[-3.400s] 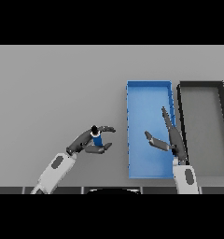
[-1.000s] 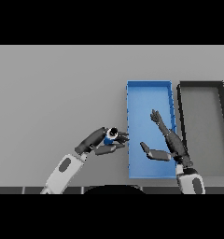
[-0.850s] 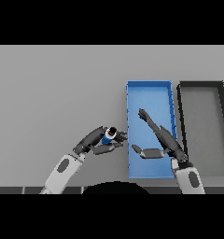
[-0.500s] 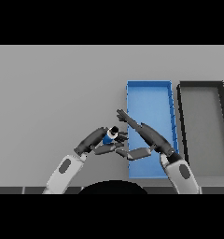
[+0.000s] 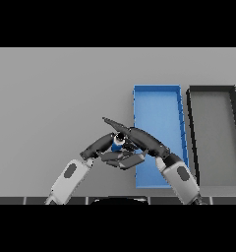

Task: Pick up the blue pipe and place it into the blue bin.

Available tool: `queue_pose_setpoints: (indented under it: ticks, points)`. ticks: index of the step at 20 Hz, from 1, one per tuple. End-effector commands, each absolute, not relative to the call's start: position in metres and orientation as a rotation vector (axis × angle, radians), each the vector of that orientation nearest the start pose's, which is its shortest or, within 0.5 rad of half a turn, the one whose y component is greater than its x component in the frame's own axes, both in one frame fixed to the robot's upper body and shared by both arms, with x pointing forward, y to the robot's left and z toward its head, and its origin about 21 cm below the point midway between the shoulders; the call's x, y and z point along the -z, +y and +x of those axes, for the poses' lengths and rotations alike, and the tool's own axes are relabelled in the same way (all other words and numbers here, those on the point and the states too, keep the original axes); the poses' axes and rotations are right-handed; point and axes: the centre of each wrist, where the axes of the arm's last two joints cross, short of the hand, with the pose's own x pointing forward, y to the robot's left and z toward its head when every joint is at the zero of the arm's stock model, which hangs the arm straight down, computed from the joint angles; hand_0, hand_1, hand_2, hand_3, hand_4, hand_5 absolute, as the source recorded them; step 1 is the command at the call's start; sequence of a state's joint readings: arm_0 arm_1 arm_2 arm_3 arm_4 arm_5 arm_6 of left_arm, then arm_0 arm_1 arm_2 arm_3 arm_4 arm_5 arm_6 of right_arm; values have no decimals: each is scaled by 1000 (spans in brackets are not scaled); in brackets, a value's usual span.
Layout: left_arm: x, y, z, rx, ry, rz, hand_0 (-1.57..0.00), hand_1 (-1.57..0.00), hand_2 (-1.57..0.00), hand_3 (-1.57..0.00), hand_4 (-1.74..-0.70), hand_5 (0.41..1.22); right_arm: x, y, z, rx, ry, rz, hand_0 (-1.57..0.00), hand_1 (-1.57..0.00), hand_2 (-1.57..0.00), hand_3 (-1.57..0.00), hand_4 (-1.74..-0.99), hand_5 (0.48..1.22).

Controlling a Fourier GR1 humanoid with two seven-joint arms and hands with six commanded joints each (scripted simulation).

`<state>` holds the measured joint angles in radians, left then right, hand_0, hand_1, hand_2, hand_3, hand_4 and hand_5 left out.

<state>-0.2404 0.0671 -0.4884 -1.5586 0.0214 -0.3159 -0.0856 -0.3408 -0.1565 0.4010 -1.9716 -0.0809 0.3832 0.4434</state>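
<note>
The blue pipe (image 5: 117,145) is small and mostly hidden between my two hands, just left of the blue bin (image 5: 157,106). My left hand (image 5: 101,145) reaches in from the lower left and is shut on the pipe, holding it above the table. My right hand (image 5: 142,140) comes from the lower right across the bin's near right corner. Its fingers lie straight over the pipe and its thumb is spread beneath it. Whether the right hand touches the pipe is unclear.
A black bin (image 5: 212,129) stands directly right of the blue bin, both with raised walls. Grey table (image 5: 56,93) extends to the left and far side.
My right hand has swung left from over the blue bin to meet the left hand at the pipe. The left hand has carried the pipe a little right, towards the bin.
</note>
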Motion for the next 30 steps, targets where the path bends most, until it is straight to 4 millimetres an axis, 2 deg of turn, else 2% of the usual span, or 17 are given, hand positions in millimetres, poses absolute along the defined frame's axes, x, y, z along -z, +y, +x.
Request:
queue_pose_setpoints:
  ticks: [1, 2, 3, 4, 5, 6, 8, 9, 10, 12, 15, 21, 22, 23, 25, 27, 30]
  points:
    - [-42, 100, 261, 814, -1694, -647, -1571, -1571, -1571, -1571, -1456, 1221, -165, -128, 249, -1009, -1675, 421, 1, -32, -54, -6, -1215, 513]
    - [-40, 105, 258, 800, -1692, -670, -1571, -1571, -1571, -1571, -1460, 1221, -167, -125, 250, -1026, -1671, 437, -24, -108, -130, -49, -1222, 517]
    - [-42, 104, 258, 802, -1679, -639, -1571, -1571, -1571, -1571, -1515, 1221, -165, -123, 251, -1032, -1662, 449, -166, -241, -249, -143, -1255, 519]
    - [-42, 104, 260, 805, -1652, -618, -1571, -1571, -1541, -1304, -1560, 1221, -165, -118, 255, -1041, -1661, 449, -398, -437, -428, -307, -1303, 520]
    - [-44, 103, 260, 800, -1633, -615, -1571, -1571, -1528, -1139, -1596, 1221, -166, -115, 258, -1051, -1660, 446, -630, -652, -657, -504, -1383, 523]
    - [-44, 102, 258, 799, -1632, -614, -1571, -1571, -1537, -1163, -1625, 1221, -167, -112, 258, -1062, -1663, 447, -818, -836, -840, -662, -1446, 527]
    - [-43, 103, 261, 792, -1655, -625, -1571, -1571, -1549, -1228, -1667, 1221, -166, -108, 259, -1040, -1677, 484, -1089, -1101, -1103, -896, -1537, 600]
    - [-43, 102, 260, 792, -1650, -637, -1571, -1571, -1553, -1271, -1682, 1221, -163, -108, 259, -1016, -1681, 516, -1186, -1195, -1196, -1031, -1513, 671]
    - [-44, 102, 260, 796, -1660, -638, -1571, -1571, -1557, -1307, -1694, 1221, -162, -105, 256, -997, -1690, 548, -1263, -1270, -1271, -1139, -1495, 781]
    - [-45, 100, 259, 797, -1665, -636, -1571, -1571, -1562, -1322, -1711, 1221, -159, -107, 254, -981, -1719, 546, -1374, -1378, -1379, -1295, -1475, 940]
    - [-47, 99, 263, 800, -1683, -632, -1571, -1571, -1545, -1396, -1725, 1221, -161, -103, 255, -1013, -1762, 538, -1470, -1472, -1473, -1429, -1481, 1077]
    - [-46, 104, 263, 793, -1704, -624, -1571, -1571, -1564, -1434, -1732, 1221, -157, -103, 249, -917, -1732, 614, -1545, -1545, -1545, -1534, -1494, 1183]
    - [-47, 106, 262, 793, -1720, -624, -1571, -1571, -1566, -1264, -1734, 1221, -157, -102, 248, -906, -1745, 622, -1550, -1550, -1550, -1541, -1495, 1191]
    - [-46, 104, 259, 807, -1718, -619, -1446, -1368, -1336, -1051, -1629, 1221, -157, -102, 247, -900, -1748, 609, -1554, -1554, -1555, -1547, -1496, 1197]
    - [-47, 107, 261, 859, -1690, -581, -940, -875, -855, -672, -1406, 1221, -156, -103, 249, -888, -1752, 590, -1560, -1560, -1560, -1556, -1497, 1206]
    - [-46, 109, 263, 903, -1679, -602, -601, -560, -547, -430, -1250, 1221, -159, -100, 249, -884, -1731, 575, -1564, -1564, -1564, -1561, -1498, 1211]
    - [-44, 107, 266, 920, -1631, -575, -307, -286, -279, -220, -1092, 984, -160, -100, 250, -875, -1731, 562, -1567, -1568, -1568, -1566, -1498, 1216]
